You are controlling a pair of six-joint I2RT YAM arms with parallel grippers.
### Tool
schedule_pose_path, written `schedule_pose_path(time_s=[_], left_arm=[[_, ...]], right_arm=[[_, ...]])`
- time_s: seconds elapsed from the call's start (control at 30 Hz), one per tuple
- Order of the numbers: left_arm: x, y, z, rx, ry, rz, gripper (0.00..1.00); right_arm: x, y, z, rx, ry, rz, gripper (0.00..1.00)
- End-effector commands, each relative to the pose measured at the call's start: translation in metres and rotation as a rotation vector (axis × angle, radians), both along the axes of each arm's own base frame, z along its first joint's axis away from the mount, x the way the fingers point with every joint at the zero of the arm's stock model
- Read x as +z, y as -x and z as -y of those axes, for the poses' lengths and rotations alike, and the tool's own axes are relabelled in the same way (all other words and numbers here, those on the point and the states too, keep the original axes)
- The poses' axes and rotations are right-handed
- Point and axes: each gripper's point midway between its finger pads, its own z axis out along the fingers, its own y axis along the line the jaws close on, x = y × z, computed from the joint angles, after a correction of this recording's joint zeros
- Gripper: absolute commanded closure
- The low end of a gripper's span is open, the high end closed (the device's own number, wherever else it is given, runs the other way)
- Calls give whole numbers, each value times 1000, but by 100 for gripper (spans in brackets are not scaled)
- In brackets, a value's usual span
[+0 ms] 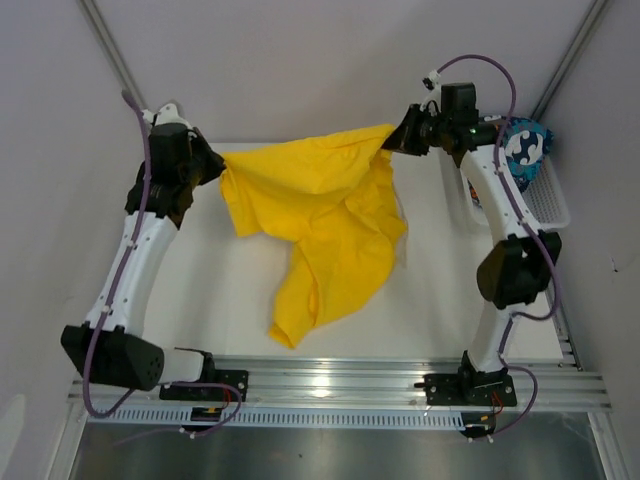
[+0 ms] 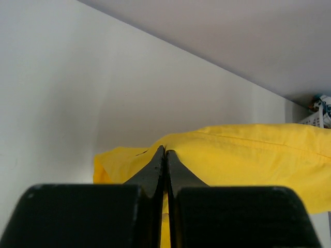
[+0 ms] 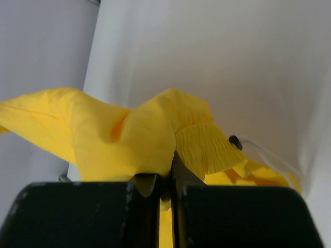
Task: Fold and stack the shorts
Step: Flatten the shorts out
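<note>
yellow shorts (image 1: pixel 320 215): plain bright yellow, thin soft cloth, no print. held up and stretched between both grippers above the table (image 1: pixel 440 310). the upper edge runs taut from left to right. the rest hangs in loose folds, with one leg trailing toward the near edge; cannot tell whether its end touches the table

right wrist view: a gathered, ribbed waistband (image 3: pixel 207 147) sits at the fingers, with a thin white drawstring (image 3: pixel 269 157) with a dark tip just beside it

left gripper (image 1: pixel 212 162): black jaws pinched tight on the left corner of the cloth, all but touching

right gripper (image 1: pixel 392 140): jaws narrow, clamped on the waistband end

printed shorts (image 1: pixel 525 150): teal, white and dark pattern, bunched in the far end of the basket (image 1: pixel 552 205), a white plastic mesh tray at the far right of the table

table: white, smooth, matte
</note>
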Motion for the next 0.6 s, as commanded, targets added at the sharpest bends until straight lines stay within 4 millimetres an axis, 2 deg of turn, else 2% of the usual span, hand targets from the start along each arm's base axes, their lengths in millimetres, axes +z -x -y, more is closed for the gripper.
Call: schedule_pose_path(time_s=[0.0,0.03,0.07,0.1,0.13,0.17,0.23,0.3,0.33,0.37,0.4,0.43,0.47,0.5,0.53,0.57], left_arm=[[12,-49,-3,59,60,114,100],[16,-58,-4,69,62,129,100],[6,-74,-4,80,57,117,100],[3,-81,-9,107,44,109,100],[-5,-84,-12,116,26,74,99],[11,-95,-14,126,11,92,65],[10,-95,-22,165,-21,24,4],[16,-100,-29,210,-38,-7,1],[10,-96,-29,208,-45,-38,1],[16,-89,-29,203,-42,-25,1],[5,-83,-26,191,-42,-39,1],[17,-82,-22,172,-25,14,1],[19,-75,-20,156,-20,33,1],[8,-59,-15,134,-22,19,1],[9,-53,-8,107,-15,29,1],[-3,-45,-3,86,-19,3,1]], right_arm=[[30,-75,-24,47,-131,229,100],[35,-93,-29,61,-154,296,92],[30,-104,-34,70,-169,311,76],[20,-122,-36,53,-191,302,38],[22,-132,-36,39,-198,343,17],[15,-143,-31,-16,-179,346,3],[17,-143,-28,-22,-162,349,1],[24,-139,-19,-53,-129,350,1],[11,-133,-15,-56,-89,311,1],[7,-128,-11,-68,-70,298,1],[0,-126,-2,-108,-38,280,3],[-10,-113,7,-123,-9,250,5],[-16,-107,12,-135,8,235,8],[-23,-101,20,-152,23,221,16],[-42,-90,32,-193,56,175,18],[-53,-85,39,-214,61,144,21]])
